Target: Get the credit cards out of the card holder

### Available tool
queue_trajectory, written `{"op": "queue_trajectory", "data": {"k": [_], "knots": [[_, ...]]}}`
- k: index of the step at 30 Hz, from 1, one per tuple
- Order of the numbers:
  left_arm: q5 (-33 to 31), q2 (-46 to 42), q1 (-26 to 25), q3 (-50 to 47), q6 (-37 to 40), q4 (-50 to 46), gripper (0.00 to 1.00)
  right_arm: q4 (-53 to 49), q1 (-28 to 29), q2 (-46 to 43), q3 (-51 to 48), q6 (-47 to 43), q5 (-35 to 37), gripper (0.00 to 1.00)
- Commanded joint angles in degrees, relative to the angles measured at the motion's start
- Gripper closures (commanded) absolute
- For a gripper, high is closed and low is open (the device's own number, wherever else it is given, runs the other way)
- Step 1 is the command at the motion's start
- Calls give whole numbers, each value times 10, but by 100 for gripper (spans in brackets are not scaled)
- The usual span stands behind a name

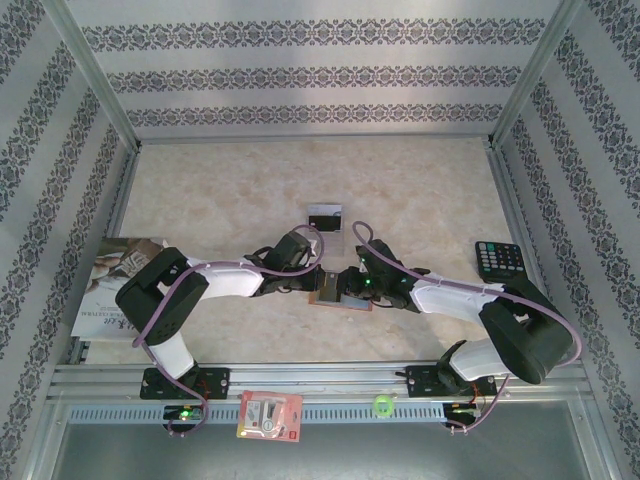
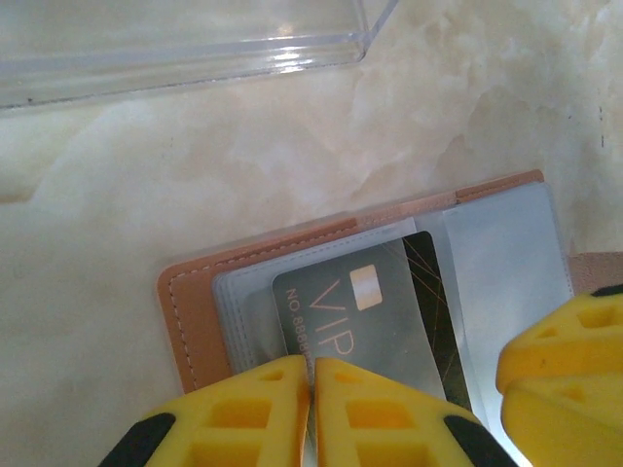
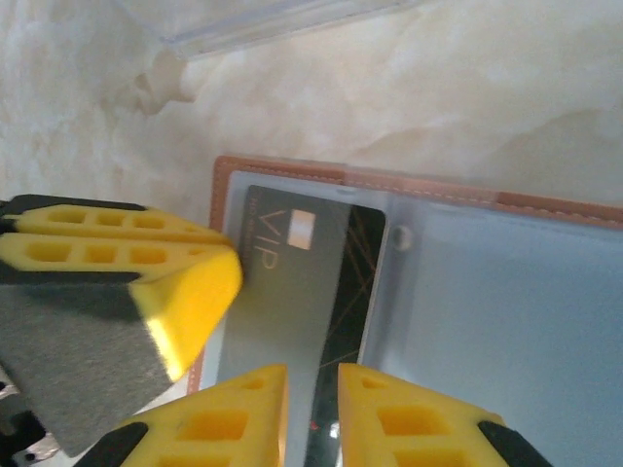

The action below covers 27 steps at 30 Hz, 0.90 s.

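Marble-patterned table (image 1: 300,170), walled in patterned panels. Printed magazine (image 1: 105,290), at the left edge beside the left arm. Black calculator (image 1: 498,260), at the right edge, well apart from the work. Red-and-white packet (image 1: 270,415), on the front rail between the arm bases, with a small green ring (image 1: 382,405) near it. Clear plastic tray (image 2: 195,53), just beyond the holder. Card holder (image 2: 190,321), reddish-brown, lying open and flat at mid-table toward the front, long axis left to right, largely covered from above by the two grippers meeting over it. Credit card (image 2: 360,321), grey, marked VIP, with a gold chip and a dark band down one long side; seated in the holder's clear sleeve, short end toward the stitched brown edge, long axis crosswise to the holder. Second credit card (image 1: 325,218), silvery with a dark band, flat in the far end of the clear plastic tray. Left gripper (image 2: 311,365): jaws clenched to a thin slit, tips at the VIP card's left long edge; whether the card is pinched cannot be told. Right gripper (image 3: 311,375): jaws narrowly parted over the sleeve and card, nothing visibly grasped.
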Motion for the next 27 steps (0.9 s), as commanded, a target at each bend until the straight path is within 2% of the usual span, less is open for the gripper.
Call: {"op": "queue_trajectory", "data": {"k": [1, 15, 19, 23, 27], "knots": [[0, 1, 3, -34, -7, -41, 86, 10, -7, 10, -13, 19, -3, 78], [7, -9, 3, -43, -14, -37, 88, 108, -16, 65, -27, 70, -56, 80], [7, -10, 3, -43, -14, -37, 89, 119, -17, 70, -32, 78, -56, 86], [3, -14, 3, -42, -12, -41, 89, 119, -21, 52, -50, 81, -41, 99], [1, -17, 3, -43, -12, -43, 89, 116, -28, 23, -76, 83, -24, 100]]}}
